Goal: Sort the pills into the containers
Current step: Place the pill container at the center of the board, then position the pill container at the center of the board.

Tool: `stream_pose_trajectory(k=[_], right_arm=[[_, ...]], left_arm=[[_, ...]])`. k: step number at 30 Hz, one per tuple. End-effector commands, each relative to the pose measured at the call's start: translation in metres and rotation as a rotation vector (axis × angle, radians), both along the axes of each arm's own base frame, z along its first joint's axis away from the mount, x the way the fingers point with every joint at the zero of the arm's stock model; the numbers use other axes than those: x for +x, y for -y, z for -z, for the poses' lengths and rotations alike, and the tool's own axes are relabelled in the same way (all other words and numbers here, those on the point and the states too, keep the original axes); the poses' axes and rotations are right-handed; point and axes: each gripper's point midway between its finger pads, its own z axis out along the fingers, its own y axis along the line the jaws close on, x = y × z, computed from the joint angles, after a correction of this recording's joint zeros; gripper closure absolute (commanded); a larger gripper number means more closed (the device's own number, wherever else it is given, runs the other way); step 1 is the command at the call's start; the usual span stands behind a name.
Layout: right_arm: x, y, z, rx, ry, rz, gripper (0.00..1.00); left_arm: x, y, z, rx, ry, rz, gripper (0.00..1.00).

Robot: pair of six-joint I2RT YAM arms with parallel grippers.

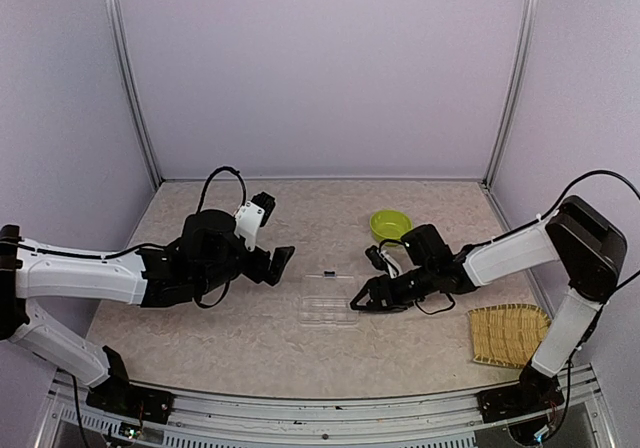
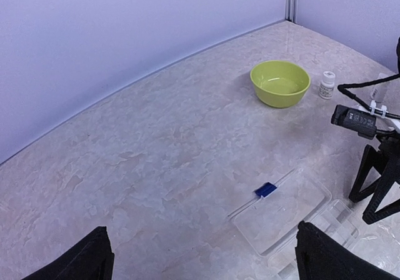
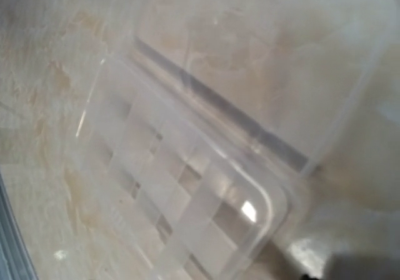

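Observation:
The containers are the compartments (image 3: 187,186) of a clear plastic pill box (image 1: 330,313) at mid-table. Its lid (image 2: 281,214) lies flat and open, with a small blue clasp (image 2: 265,189) at the far edge. No pills show in any view. My right gripper (image 1: 358,304) stands tips-down at the box's right end. Its two black fingers (image 2: 375,167) are apart in the left wrist view, with nothing seen between them. The right wrist view looks close down on a rounded corner of the box. My left gripper (image 1: 272,234) hovers left of the box, wide open and empty.
A lime-green bowl (image 1: 390,225) stands behind the right gripper, with a small white bottle (image 2: 327,84) beside it. A woven straw mat (image 1: 510,333) lies at the near right. White walls with metal posts enclose the table on three sides.

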Motion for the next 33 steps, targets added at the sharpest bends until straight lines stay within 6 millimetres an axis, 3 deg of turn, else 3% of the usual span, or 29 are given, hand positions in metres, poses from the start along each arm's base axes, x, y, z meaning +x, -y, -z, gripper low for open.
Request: stream_pose_trajectory(k=[1, 9, 14, 19, 25, 29, 33], right_arm=[[0.005, 0.012, -0.005, -0.043, 0.051, 0.03, 0.31], [0.01, 0.012, 0.004, -0.07, 0.051, 0.031, 0.31], [0.019, -0.002, 0.008, -0.06, 0.045, 0.006, 0.31], [0.025, -0.028, 0.01, -0.042, 0.041, -0.045, 0.33], [0.023, -0.08, 0.015, -0.002, 0.038, -0.157, 0.33], [0.042, -0.102, 0.019, 0.011, 0.05, -0.168, 0.33], [0.064, -0.106, 0.002, -0.028, 0.158, -0.152, 0.31]], left_arm=[[0.0, -0.008, 0.001, -0.015, -0.004, -0.026, 0.01], [-0.001, -0.013, 0.017, -0.019, -0.039, -0.049, 0.01], [-0.001, -0.03, 0.026, -0.037, -0.059, -0.136, 0.01], [-0.006, -0.052, 0.011, -0.094, -0.039, -0.2, 0.01], [-0.014, -0.067, -0.006, -0.148, -0.012, -0.212, 0.01], [-0.015, -0.067, -0.002, -0.149, -0.026, -0.208, 0.01], [-0.018, -0.064, 0.005, -0.149, -0.051, -0.195, 0.01]])
